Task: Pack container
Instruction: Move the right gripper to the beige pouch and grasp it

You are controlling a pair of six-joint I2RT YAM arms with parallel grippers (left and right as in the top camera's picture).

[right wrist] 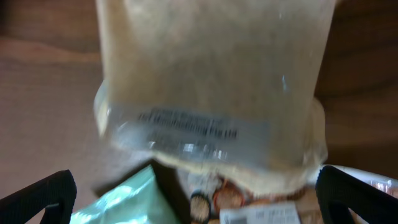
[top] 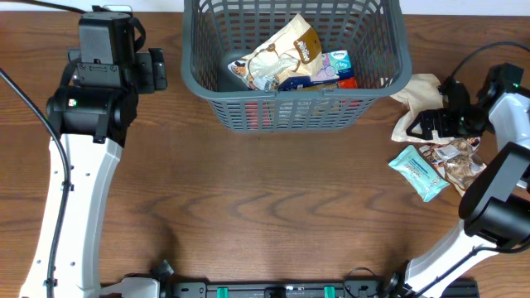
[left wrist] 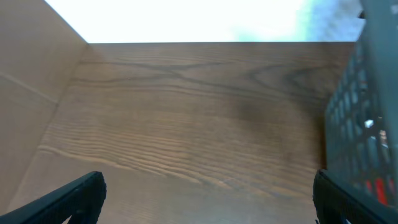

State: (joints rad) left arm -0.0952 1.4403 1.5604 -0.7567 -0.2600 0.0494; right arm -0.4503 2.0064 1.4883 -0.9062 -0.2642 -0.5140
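The container (top: 291,108), a dark grey slotted basket, stands at the back middle of the table and holds several packets (top: 286,58). Its wall (left wrist: 367,124) fills the right edge of the left wrist view. My left gripper (top: 114,66) hovers left of the basket, open over bare wood (left wrist: 205,205). My right gripper (top: 432,117) is open at the right side, over a loose pile. A beige translucent packet (right wrist: 211,81) lies ahead of its jaws. A teal packet (right wrist: 118,202) and a brown cookie packet (right wrist: 249,199) lie lower between the fingers.
In the overhead view the beige packet (top: 418,95), teal packet (top: 418,170) and cookie packet (top: 455,161) lie near the table's right edge. Cables run along both arms. The table's far edge (left wrist: 205,42) is close behind the left gripper.
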